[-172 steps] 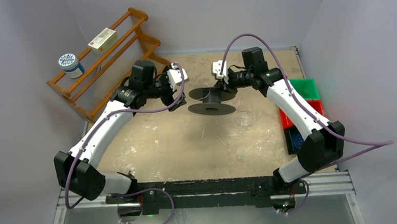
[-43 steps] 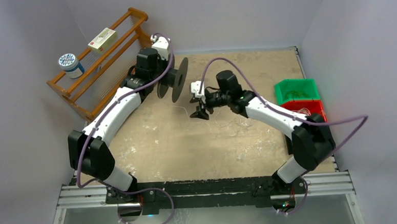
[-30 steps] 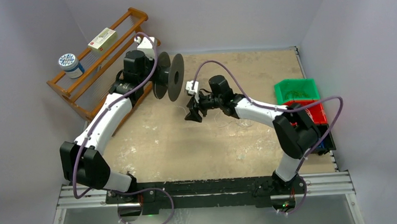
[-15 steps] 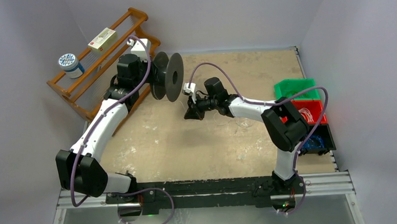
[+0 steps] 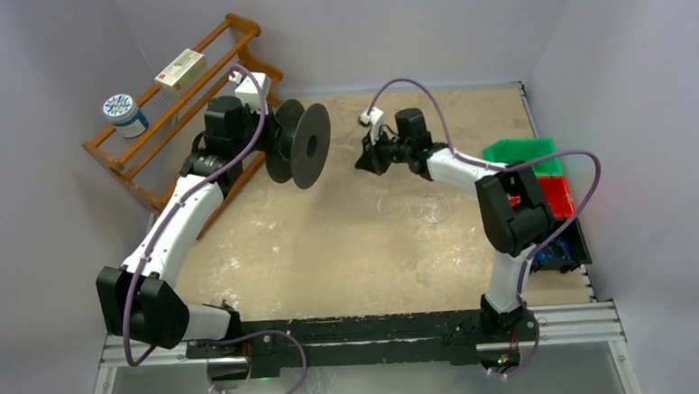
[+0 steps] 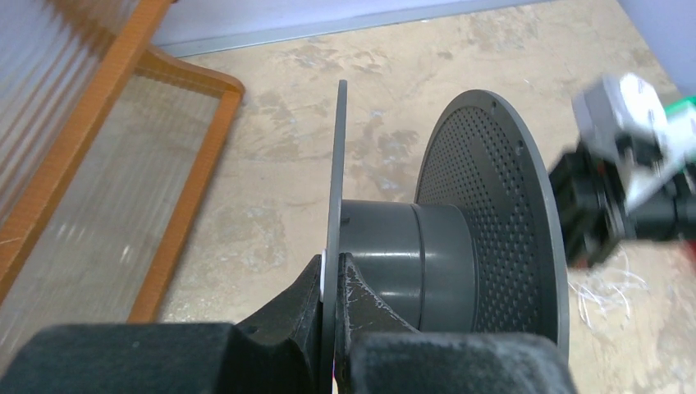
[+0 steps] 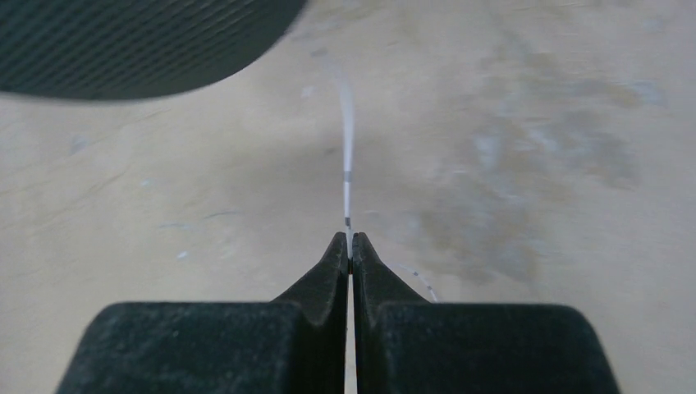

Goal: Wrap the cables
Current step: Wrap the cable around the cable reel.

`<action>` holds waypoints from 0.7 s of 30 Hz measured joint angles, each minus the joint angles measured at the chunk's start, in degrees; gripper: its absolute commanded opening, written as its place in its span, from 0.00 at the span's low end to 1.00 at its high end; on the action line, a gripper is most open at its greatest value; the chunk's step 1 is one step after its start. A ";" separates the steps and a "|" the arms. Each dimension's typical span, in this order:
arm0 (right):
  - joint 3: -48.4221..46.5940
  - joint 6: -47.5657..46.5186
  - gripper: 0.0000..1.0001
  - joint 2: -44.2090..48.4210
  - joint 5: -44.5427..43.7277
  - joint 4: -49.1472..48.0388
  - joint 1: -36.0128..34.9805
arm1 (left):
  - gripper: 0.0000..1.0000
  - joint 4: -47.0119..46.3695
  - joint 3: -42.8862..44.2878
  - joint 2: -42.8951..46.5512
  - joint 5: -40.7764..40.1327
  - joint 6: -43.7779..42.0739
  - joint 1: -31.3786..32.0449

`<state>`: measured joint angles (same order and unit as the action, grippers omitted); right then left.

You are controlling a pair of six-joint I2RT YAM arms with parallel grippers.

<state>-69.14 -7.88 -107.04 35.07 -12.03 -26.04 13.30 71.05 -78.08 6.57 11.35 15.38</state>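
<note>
My left gripper holds a dark grey spool on its side above the table's back left. In the left wrist view its jaws are shut on the spool's thin near flange, beside the hub. My right gripper hangs to the right of the spool. Seen from the right wrist, it is shut on a thread-thin pale cable that runs up toward the spool's edge. More pale cables lie in loose loops on the table under the right arm.
A wooden rack stands at the back left with a tin and a small box on it. Green, red and black bins line the right edge.
My right gripper has come down, shut on a cable near the table and moved back and to the right with it. The left arm has turned the spool slightly.
</note>
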 measured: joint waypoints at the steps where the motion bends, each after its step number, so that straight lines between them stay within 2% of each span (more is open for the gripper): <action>1: -1.36 0.02 0.00 -0.55 -0.09 0.39 1.33 | 0.00 0.31 0.00 0.15 1.14 -0.22 0.00; 6: -8.48 0.39 0.00 -4.83 0.52 2.97 6.23 | 0.00 2.64 0.02 1.51 7.82 -1.62 0.02; 11: -13.20 1.09 0.00 -7.13 6.29 7.48 7.93 | 0.00 5.90 0.31 1.60 10.80 -5.18 0.13; 15: -14.32 1.77 0.00 -5.90 13.55 8.39 8.11 | 0.00 6.73 -0.28 1.62 8.59 -9.31 1.81; 21: -19.10 4.44 0.00 -4.39 23.30 10.03 8.04 | 0.00 6.49 -4.46 1.46 1.55 -15.58 8.44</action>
<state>-88.25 -3.44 -111.44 58.37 -2.00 -18.00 19.79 66.59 -76.62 8.12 -4.23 23.81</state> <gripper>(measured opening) 0.008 0.025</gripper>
